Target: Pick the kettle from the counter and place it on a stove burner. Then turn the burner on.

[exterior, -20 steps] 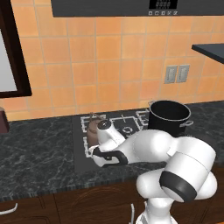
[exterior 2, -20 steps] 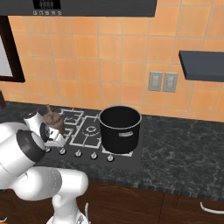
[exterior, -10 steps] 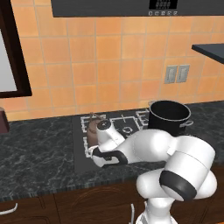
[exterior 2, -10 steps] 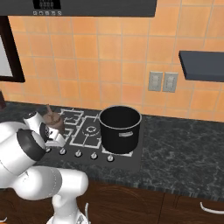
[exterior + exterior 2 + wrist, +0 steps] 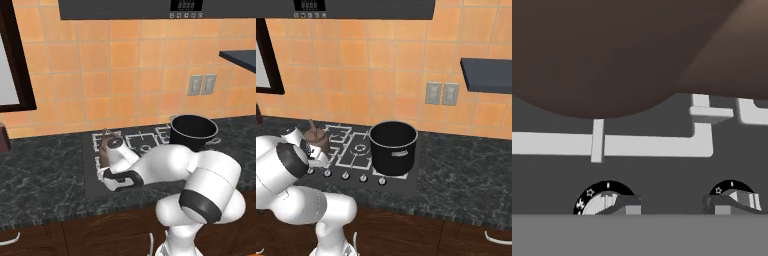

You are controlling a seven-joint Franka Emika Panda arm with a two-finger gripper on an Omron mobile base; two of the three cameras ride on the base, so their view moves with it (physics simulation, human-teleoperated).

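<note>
The brown kettle (image 5: 103, 150) (image 5: 317, 140) stands on the front-left stove burner (image 5: 336, 146) of the black cooktop, partly hidden by my arm in the left base view. My gripper (image 5: 103, 173) (image 5: 320, 161) hangs low at the cooktop's front edge, just in front of the kettle and over the row of knobs; its fingers are hidden, so their state does not show. In the hand view the kettle's round belly (image 5: 612, 50) looms close above the white burner grate (image 5: 652, 145), with two control knobs (image 5: 607, 200) (image 5: 734, 197) just below. The dark marbled counter (image 5: 40, 175) (image 5: 466, 170) runs on both sides.
A large black pot (image 5: 192, 131) (image 5: 393, 147) sits on the right side of the cooktop. More knobs (image 5: 363, 178) line its front edge. A tiled wall stands behind, a dark shelf (image 5: 486, 75) at the right, and a microwave panel (image 5: 186, 6) overhead.
</note>
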